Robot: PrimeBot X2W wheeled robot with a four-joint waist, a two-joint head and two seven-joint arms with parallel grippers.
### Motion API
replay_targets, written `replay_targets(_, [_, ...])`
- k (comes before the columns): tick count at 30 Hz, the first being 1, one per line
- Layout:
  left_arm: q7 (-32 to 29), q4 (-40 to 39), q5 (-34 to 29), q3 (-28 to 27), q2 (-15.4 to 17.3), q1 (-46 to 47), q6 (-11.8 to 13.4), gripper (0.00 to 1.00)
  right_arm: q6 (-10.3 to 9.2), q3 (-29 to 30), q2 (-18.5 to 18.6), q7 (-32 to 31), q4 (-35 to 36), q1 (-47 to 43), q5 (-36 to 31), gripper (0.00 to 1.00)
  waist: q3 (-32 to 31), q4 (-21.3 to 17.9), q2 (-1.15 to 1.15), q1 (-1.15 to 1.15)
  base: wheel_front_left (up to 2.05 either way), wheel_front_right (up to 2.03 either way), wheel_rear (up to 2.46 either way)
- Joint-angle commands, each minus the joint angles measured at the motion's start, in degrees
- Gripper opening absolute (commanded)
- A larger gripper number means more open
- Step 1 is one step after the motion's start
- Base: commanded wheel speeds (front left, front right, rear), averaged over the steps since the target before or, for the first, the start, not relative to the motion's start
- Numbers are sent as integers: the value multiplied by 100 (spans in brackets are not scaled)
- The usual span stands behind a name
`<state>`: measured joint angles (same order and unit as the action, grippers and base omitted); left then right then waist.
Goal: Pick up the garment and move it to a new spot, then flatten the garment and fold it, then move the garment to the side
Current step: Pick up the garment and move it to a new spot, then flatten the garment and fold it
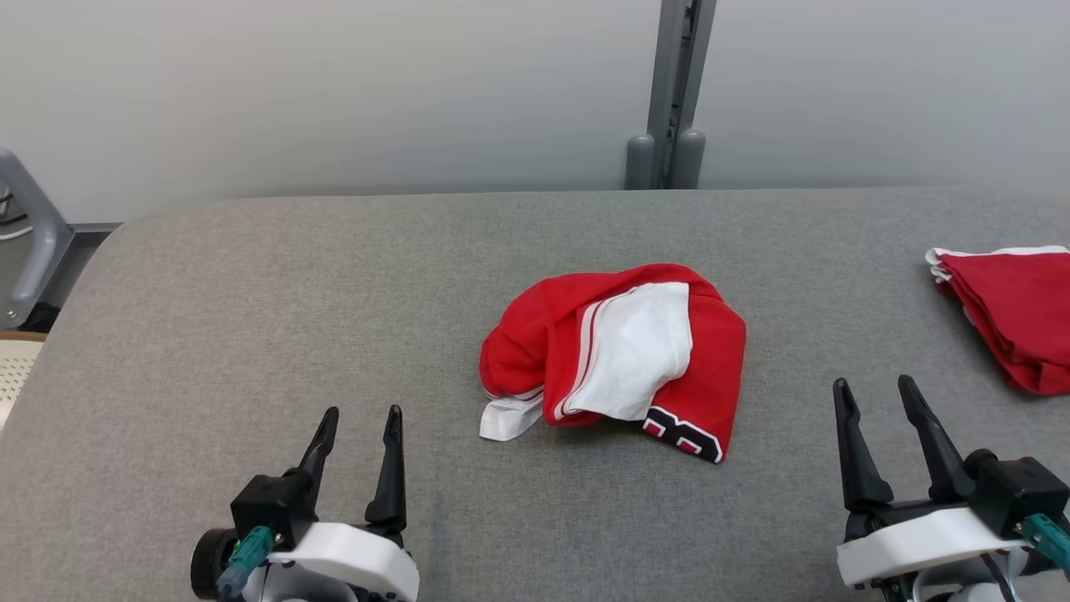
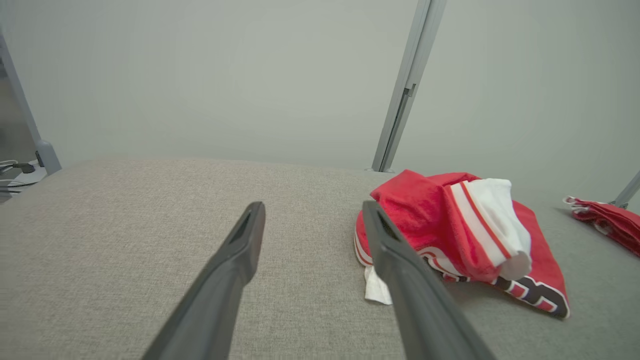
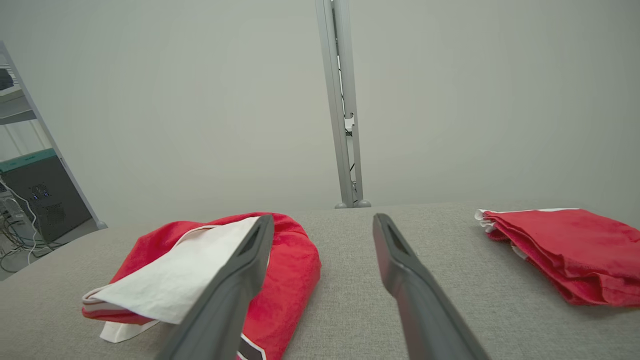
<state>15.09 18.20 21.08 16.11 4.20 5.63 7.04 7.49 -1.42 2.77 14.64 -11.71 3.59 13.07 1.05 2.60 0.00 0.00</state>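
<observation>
While both arms were held low at the near side of the grey padded table, the crumpled red garment was seen lying near the middle of that surface, between the two grippers and farther from the robot than either. A white panel edged with red and white stripes was turned up on top of the heap, a white flap was pushed out at its near left corner, and a black-and-white figure was exposed along its near right hem. The left gripper was shown with its fingers spread apart and nothing between them, well to the left of the cloth and apart from it. The right gripper was likewise shown with its fingers spread and empty, to the right of the cloth. Neither gripper touched the table. A folded red stack was laid at the table's right edge, well apart from the garment, and a grey post was set behind the far edge.
</observation>
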Motion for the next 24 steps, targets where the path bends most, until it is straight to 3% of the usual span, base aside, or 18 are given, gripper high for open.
replay_targets(1, [7, -61, -63, -83, 5, -55, -32, 100, 1, 8, 26, 4, 31, -63, -12, 100, -5, 31, 0, 0, 0, 0, 0])
replay_targets(24, [8, -7, -444, -501, -104, -182, -245, 100, 1, -79, 26, 52, -143, -11, 10, 100, -39, 114, 0, 0, 0, 0, 0])
